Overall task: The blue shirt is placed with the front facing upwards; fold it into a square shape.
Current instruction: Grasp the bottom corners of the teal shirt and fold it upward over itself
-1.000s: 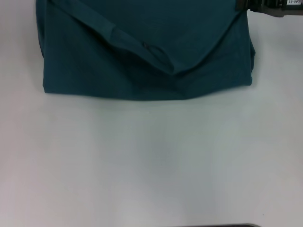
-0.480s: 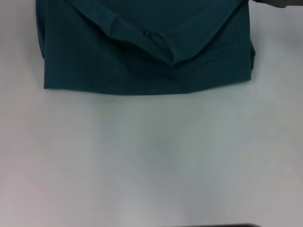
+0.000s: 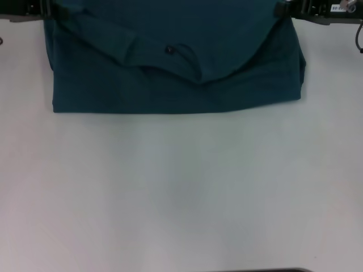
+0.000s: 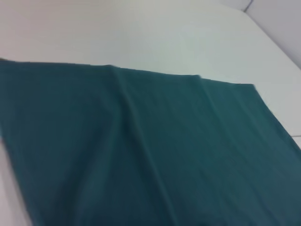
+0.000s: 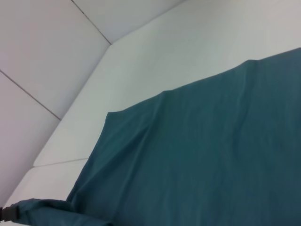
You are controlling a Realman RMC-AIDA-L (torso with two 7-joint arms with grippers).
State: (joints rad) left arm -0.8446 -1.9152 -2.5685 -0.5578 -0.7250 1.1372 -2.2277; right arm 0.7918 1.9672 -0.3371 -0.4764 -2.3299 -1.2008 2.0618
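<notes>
Head view, shirt: the blue shirt (image 3: 170,62) lies at the far side of the desk (image 3: 181,192), plain side up, a flap sagging between its two upper corners.
Head view, pincers: left pincer (image 3: 48,9) and right pincer (image 3: 283,8) sit at those corners, apparently to carry the fold; both grip the cloth.
Left wrist view: smooth teal cloth.
Right wrist view: cloth edge on desk.

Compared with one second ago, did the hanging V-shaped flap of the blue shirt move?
Yes. The flap's tip on the blue shirt sagged slightly toward the shirt's near folded edge, which hardly shifted on the table.
</notes>
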